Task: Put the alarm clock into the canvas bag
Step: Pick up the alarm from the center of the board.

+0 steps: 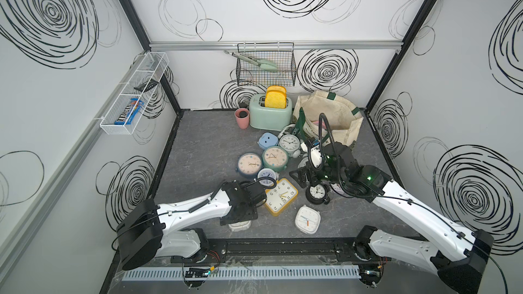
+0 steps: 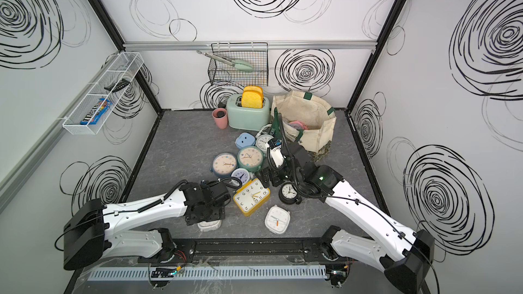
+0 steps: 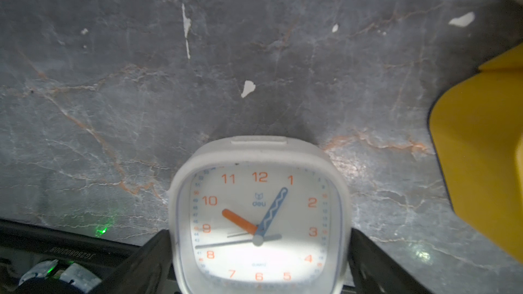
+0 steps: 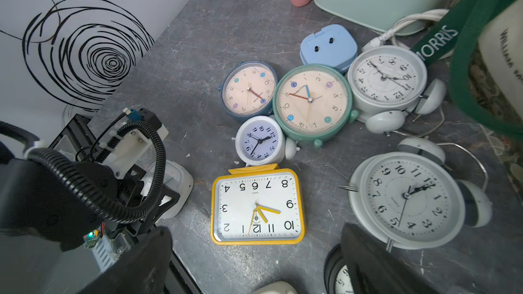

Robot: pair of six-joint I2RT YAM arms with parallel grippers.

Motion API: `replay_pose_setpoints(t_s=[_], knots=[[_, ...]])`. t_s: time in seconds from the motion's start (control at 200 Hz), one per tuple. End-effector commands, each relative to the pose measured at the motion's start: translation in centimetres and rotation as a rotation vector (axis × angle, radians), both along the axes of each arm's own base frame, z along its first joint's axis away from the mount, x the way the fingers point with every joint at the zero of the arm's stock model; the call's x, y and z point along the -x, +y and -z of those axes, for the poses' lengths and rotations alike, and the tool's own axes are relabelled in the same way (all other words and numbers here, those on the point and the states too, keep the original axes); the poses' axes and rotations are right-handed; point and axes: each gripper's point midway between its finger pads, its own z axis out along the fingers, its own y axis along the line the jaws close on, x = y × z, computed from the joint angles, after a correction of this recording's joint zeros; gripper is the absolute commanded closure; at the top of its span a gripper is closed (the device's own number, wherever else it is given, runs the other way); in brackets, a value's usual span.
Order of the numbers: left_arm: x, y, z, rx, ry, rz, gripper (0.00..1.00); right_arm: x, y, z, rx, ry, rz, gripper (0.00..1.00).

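Left gripper (image 3: 259, 236) stands wide astride the white clock (image 3: 259, 216) by the tabletop's (image 3: 254, 52) front edge, apparently unclamped. Right gripper (image 4: 254, 229) gapes empty.

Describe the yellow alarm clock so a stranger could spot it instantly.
From the mint toaster at the back, follow the pile of clocks toward the front. The yellow alarm clock lies face up there, the only rectangular, yellow-framed one among round and white neighbours.

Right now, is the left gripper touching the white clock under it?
Cannot tell. Left wrist view: the white clock sits between the open fingers of the left gripper, with no clear gap or contact either side.
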Motion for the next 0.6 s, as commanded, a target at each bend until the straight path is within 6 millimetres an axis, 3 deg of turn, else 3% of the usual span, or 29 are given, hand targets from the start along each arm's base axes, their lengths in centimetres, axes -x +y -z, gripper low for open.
replay_pose_setpoints(t_s=[0.0, 0.595], knots=[[2.5, 0.3, 4.1, -0.018, 0.123, -0.036, 0.04, 0.3, 0.7, -1.4, -0.065, -0.024, -0.009, 0.03], [3.4, -1.0, 7.1, 0.037, 0.167, -0.037, 0.04, 0.5, 0.8, -1.7, -0.075, -0.034, -0.015, 0.03]])
